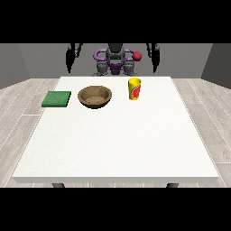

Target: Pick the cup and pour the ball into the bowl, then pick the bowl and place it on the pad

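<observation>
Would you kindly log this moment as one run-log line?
stage: not started | cup: upright, right of bowl | pad: left of bowl, bare | hands: raised, off table

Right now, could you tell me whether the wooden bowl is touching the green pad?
Apart. The front view shows a strip of bare white table between the wooden bowl and the green pad to its left.

The brown wooden bowl (94,96) sits upright on the white table's far half, its wide mouth open upward. Near it toward the view's right stands the yellow cup (134,88) with a red mark, upright and apart from the bowl. Near the bowl toward the view's left the flat green pad (57,99) lies, not touching it.
</observation>
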`<move>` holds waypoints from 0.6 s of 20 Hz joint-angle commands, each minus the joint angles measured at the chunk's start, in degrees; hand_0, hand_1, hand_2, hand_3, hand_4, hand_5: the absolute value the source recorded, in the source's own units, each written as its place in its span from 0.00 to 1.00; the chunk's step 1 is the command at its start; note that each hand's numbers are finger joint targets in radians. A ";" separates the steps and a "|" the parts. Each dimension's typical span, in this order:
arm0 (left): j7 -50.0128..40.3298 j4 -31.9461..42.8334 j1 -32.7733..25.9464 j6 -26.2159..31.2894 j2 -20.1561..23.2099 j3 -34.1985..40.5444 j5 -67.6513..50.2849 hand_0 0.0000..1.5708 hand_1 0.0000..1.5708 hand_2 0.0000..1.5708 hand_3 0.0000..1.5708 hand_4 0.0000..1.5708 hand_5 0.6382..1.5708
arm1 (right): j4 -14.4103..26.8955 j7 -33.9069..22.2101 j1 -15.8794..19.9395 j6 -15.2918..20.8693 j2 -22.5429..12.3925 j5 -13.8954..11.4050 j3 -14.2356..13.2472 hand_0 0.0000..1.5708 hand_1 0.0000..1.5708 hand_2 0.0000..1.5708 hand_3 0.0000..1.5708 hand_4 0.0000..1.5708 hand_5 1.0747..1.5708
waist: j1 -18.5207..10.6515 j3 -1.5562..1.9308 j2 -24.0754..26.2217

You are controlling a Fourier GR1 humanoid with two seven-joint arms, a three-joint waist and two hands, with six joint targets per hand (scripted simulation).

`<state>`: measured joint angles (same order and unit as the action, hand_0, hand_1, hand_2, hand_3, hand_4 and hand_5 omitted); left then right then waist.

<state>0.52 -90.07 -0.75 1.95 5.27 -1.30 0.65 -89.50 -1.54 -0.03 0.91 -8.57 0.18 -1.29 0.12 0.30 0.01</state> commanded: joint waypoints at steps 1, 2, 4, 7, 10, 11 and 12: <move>-2.05 -3.35 0.33 0.13 1.16 0.33 -0.15 0.00 0.00 0.00 0.00 0.00 1.00 | -3.32 -2.03 0.38 -0.29 -1.49 0.29 -0.57 0.00 0.00 0.21 0.31 0.54 0.99 | 0.21 -0.29 8.60; -2.71 -3.98 0.39 0.22 1.59 0.48 -0.16 0.00 0.00 0.00 0.00 0.00 1.00 | -3.84 -2.66 0.52 -0.48 -1.72 0.43 -0.54 0.00 0.00 0.21 0.31 0.54 0.99 | -0.04 -0.24 10.21; -4.08 -5.38 0.80 0.13 2.09 0.81 -0.34 0.00 0.00 0.00 0.00 0.00 1.00 | -5.06 -4.21 0.81 -0.68 -2.37 0.70 -0.79 0.00 0.00 0.21 0.31 0.54 0.99 | -0.09 -0.29 13.50; -3.02 -6.04 6.96 -3.78 -4.92 -0.57 -9.76 0.00 0.00 0.00 0.00 0.00 1.00 | -6.44 -2.47 5.09 3.78 8.05 5.05 5.66 0.00 0.00 0.21 0.31 0.54 0.99 | -0.19 -0.39 10.92; -4.77 -4.45 12.66 -6.80 -5.10 2.43 -11.48 0.00 0.00 0.00 0.00 0.00 1.00 | -9.65 -5.54 9.38 11.66 8.32 5.05 12.21 0.00 0.00 0.19 0.28 0.53 0.99 | 1.10 -0.36 8.32; -4.55 -4.63 12.89 -7.11 -5.13 1.98 -11.30 0.00 0.00 0.00 0.00 0.00 1.00 | -10.43 -7.29 11.25 14.81 8.37 5.04 13.28 0.00 0.00 0.17 0.26 0.54 0.99 | 0.30 -0.35 8.36; -5.07 -5.62 13.29 -4.92 -5.16 2.31 -11.47 0.00 0.00 0.00 0.00 0.00 1.00 | -9.34 -3.32 8.75 19.61 8.41 3.67 17.56 0.00 0.00 0.16 0.26 0.54 0.99 | -1.43 -0.31 7.99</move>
<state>-3.61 -95.08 8.52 -2.22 1.69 0.21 -8.13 -97.51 -5.80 6.86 10.98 -2.52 3.95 8.50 -0.01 -0.03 9.28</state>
